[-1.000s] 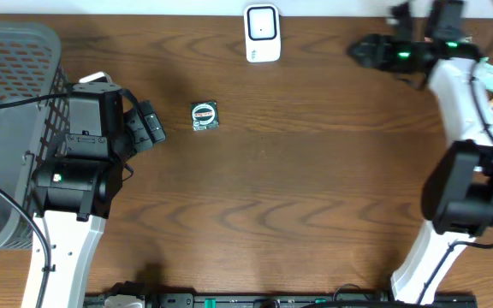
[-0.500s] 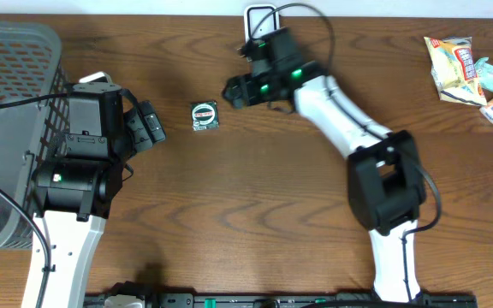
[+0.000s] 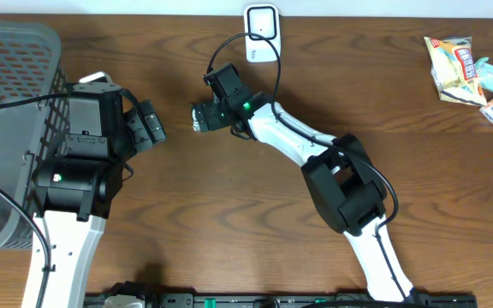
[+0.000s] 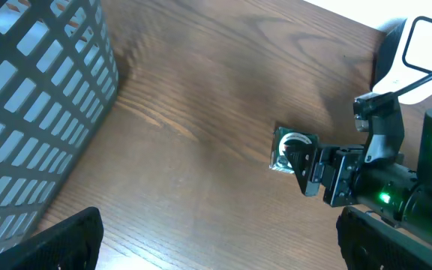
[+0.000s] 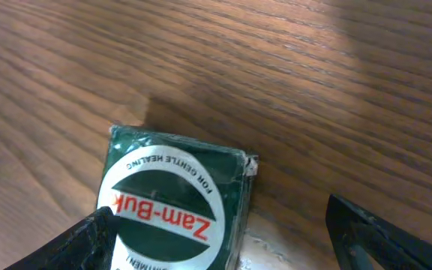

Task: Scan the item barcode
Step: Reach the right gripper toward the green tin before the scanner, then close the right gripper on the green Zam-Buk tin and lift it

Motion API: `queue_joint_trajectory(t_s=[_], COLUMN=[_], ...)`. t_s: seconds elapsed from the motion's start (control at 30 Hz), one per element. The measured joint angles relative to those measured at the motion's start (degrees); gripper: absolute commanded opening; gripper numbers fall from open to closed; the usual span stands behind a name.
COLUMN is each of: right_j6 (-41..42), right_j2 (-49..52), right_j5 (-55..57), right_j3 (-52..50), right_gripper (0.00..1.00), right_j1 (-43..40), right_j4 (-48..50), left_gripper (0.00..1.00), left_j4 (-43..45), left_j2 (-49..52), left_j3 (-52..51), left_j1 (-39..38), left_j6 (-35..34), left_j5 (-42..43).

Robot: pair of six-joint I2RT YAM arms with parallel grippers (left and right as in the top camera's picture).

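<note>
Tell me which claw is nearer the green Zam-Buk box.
Right. The right claw is directly over the green Zam-Buk box, open. The left claw is open too, well apart from it, toward the basket.

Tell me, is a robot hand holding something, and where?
Nothing is held. The right gripper is open over the green box, which lies on the table ungripped. The left gripper is open and empty.
</note>
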Motion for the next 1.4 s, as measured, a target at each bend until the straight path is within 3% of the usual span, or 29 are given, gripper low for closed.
queue_joint_trajectory(t_s=[0.53,0.73,0.97,1.17,1.27,1.4], right_j6=[0.96,1.22,1.2,1.01,-0.68,-5.29], right_j2=[0.37,2.21,2.45,1.57,0.83,-0.81], right_j5=[4.92,8.24,12.48,14.47,14.64,15.02], right_j3=[0.0,0.0,0.31,0.76,0.72,0.61], right_gripper=[0.83,0.71,0.69,0.55,0.57,0.69], right_j1=[4.39,4.48,4.22,3.15,2.43,1.99], right_j4=[6.4,5.42,2.8,-2.54,-4.55,-7.19], left_gripper=[0.97,0.97,0.98,0.98,0.98,0.98], left_j4=[0.0,0.02,0.0,0.0,0.02,0.0], left_j2=[0.0,0.0,0.0,-0.02,0.0,0.0], left_j3=[0.0,0.0,0.0,0.0,0.0,0.0], left_j1=[0.0,0.0,0.0,0.0,0.0,0.0], left_j6=[0.0,0.0,0.0,0.0,0.0,0.0], left_j5=[0.0,0.0,0.0,0.0,0.0,0.0])
